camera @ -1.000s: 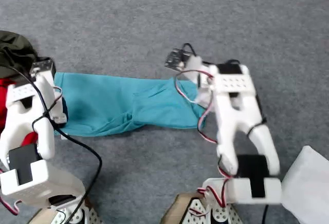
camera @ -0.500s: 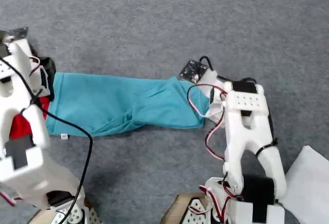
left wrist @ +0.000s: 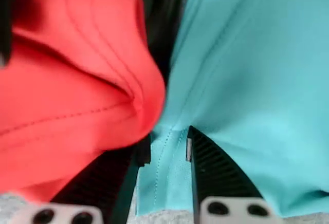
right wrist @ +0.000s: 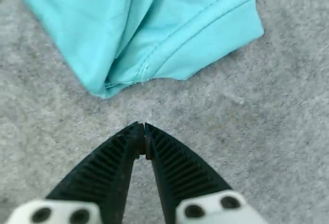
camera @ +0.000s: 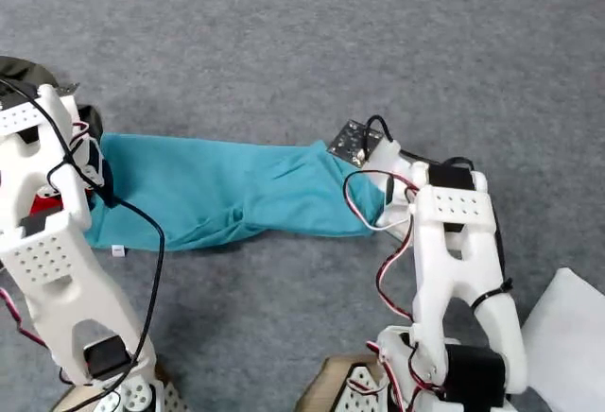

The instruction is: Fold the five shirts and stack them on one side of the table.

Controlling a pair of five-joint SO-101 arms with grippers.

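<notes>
A teal shirt (camera: 227, 190), folded into a long strip, lies across the middle of the grey table (camera: 284, 43). At its left end my left gripper (left wrist: 167, 149) stands open by a narrow gap, its fingers (left wrist: 205, 162) straddling the teal hem (left wrist: 169, 136). A red shirt (left wrist: 67, 80) bulges right beside it. The left arm (camera: 47, 242) hangs over that end. Just off the strip's right end (right wrist: 205, 34), my right gripper (right wrist: 143, 142) is shut and empty over bare table. The right arm (camera: 454, 232) rises from the near edge.
The red shirt (camera: 36, 206) and a dark olive shirt (camera: 24, 77) lie bunched at the far left edge. Something white and flat (camera: 567, 336) sits at the near right corner. Bare grey table stretches behind and in front of the teal strip.
The left arm swung away toward the far left, then came back down onto the teal shirt's left end. The right arm drew back off the shirt's right end toward the near right.
</notes>
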